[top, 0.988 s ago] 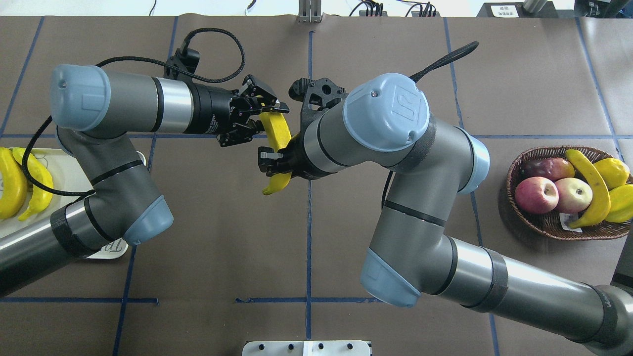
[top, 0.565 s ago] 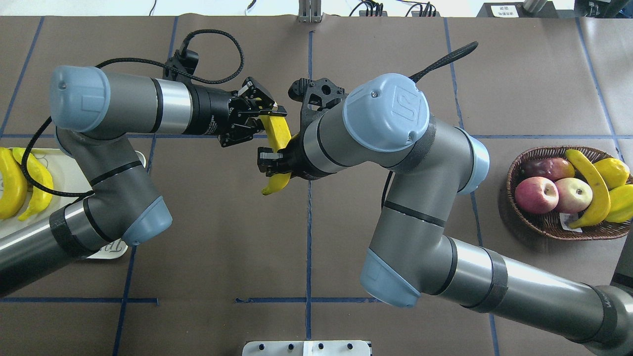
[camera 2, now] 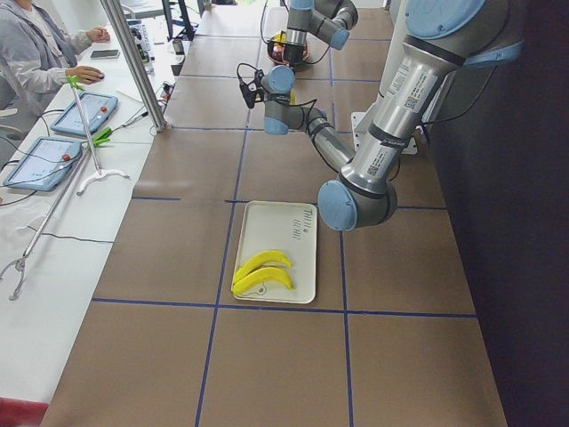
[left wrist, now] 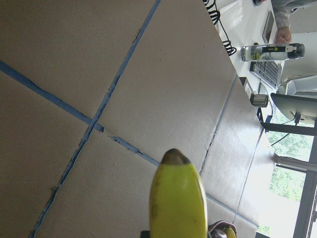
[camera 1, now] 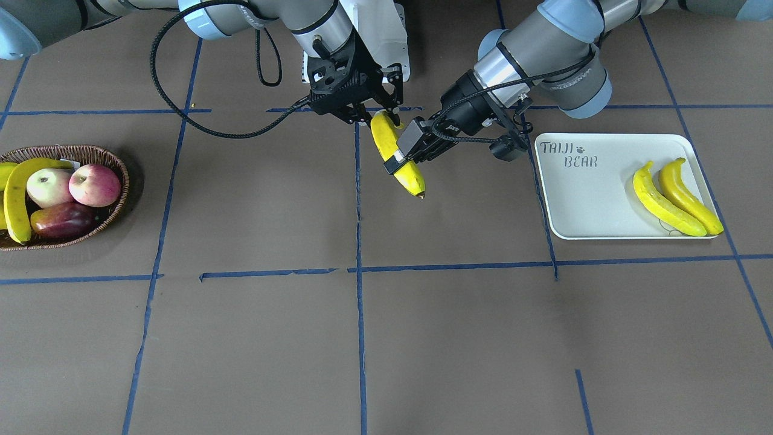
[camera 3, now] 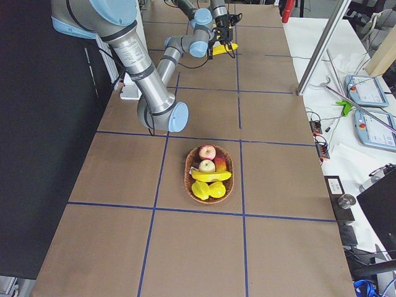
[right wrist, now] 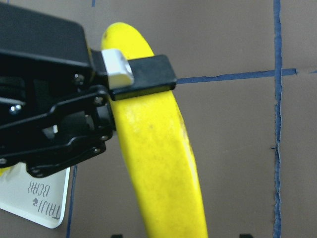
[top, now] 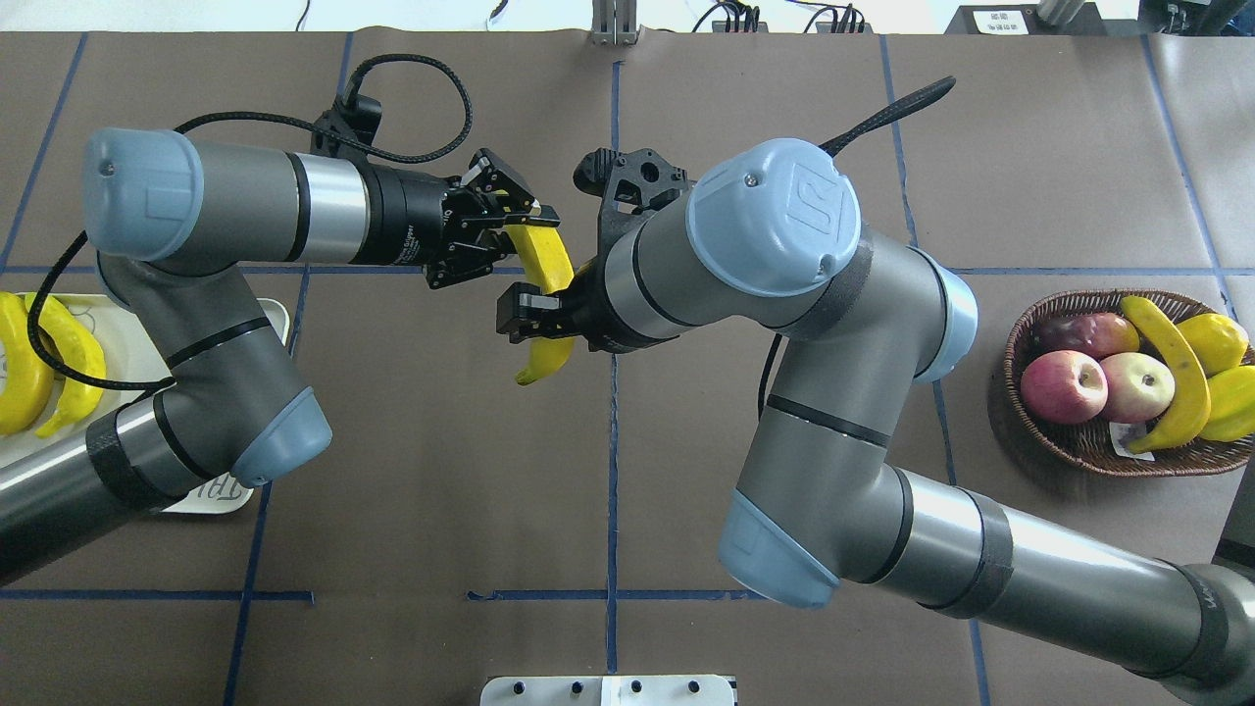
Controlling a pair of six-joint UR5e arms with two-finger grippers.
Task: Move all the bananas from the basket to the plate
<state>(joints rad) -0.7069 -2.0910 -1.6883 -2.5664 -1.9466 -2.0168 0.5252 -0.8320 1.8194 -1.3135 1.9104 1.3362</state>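
Note:
A yellow banana [top: 551, 265] hangs above the table's middle, held by my left gripper. My left gripper [top: 525, 240] is shut on its far part; its black finger [right wrist: 143, 74] crosses the banana [right wrist: 158, 163] in the right wrist view. My right gripper [top: 534, 316] is opening around the near part. In the front view the left gripper [camera 1: 398, 154] holds the banana [camera 1: 406, 172] mid-length and the right gripper [camera 1: 374, 115] is letting go of its top. Two bananas [camera 1: 664, 205] [camera 1: 688, 196] lie on the plate [camera 1: 586, 205]. One banana [top: 1172, 373] lies in the basket [top: 1079, 451].
The basket also holds red-pink apples [top: 1064, 384] and yellow-green fruit [top: 1216, 338]. The plate [top: 127, 338] lies partly under my left arm at the table's left edge. A white mount plate [top: 608, 689] sits at the near edge. An operator [camera 2: 36, 53] sits beyond the table.
My left gripper has closed onto the banana's far part. Both grippers and the banana have stayed nearly in place.

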